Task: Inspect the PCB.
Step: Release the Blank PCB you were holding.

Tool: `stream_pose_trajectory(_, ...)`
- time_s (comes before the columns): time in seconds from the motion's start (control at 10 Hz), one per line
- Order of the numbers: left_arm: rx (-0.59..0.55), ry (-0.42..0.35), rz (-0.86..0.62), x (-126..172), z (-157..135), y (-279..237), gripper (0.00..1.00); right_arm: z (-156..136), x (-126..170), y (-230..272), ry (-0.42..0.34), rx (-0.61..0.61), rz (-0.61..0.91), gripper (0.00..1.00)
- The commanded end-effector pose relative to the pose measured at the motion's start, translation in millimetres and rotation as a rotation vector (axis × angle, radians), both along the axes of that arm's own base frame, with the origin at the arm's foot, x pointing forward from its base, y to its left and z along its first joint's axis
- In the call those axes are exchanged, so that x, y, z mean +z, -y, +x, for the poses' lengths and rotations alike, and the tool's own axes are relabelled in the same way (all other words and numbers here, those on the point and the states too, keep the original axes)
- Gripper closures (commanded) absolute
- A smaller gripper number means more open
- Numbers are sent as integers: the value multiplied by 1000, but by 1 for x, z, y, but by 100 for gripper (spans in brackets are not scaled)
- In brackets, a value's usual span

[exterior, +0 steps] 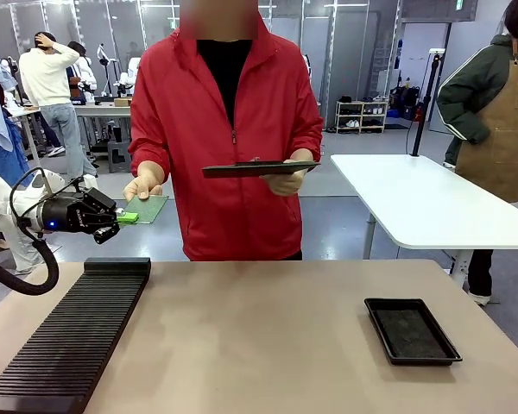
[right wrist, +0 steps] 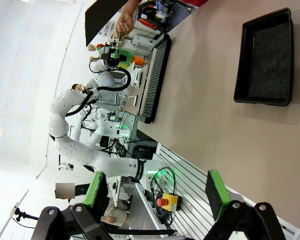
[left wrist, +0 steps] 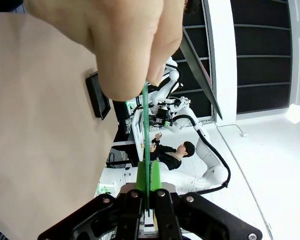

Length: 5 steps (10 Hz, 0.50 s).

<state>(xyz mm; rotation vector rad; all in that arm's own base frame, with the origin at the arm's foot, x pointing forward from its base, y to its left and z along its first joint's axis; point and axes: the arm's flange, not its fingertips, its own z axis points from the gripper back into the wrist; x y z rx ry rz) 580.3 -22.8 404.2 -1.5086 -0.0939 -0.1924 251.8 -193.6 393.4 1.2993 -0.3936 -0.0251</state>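
Note:
The PCB [exterior: 147, 208] is a thin green board held level off the table's far left edge. My left gripper [exterior: 125, 218] is shut on its near edge, while the person's hand [exterior: 143, 185] pinches its far side. In the left wrist view the PCB [left wrist: 146, 130] shows edge-on, running from my green pads up into the hand [left wrist: 110, 40]. My right gripper [right wrist: 152, 190] stands open above the table, nothing between its fingers. In the right wrist view, the left gripper [right wrist: 121, 54] and board appear far off.
The person in a red jacket holds a dark flat tablet [exterior: 259, 168] in the other hand. A ribbed black rack [exterior: 78, 332] lies at the table's left. A shallow black tray [exterior: 411, 330] sits at the right. A white table [exterior: 423, 203] stands behind right.

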Motion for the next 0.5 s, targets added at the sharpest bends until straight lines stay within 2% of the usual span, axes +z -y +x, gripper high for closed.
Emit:
stream_pose_trajectory(0.0, -8, -1, 11, 2, -2, 0, 97, -1, 1, 1, 5, 0, 7, 0)
stream_pose_trajectory(0.3, 0, 0, 0, 0, 0, 0, 97, -1, 1, 1, 5, 0, 7, 0)
stream_pose_trajectory(0.4, -9, 8, -7, 0, -1, 1, 68, -1, 1, 1, 5, 0, 7, 0)
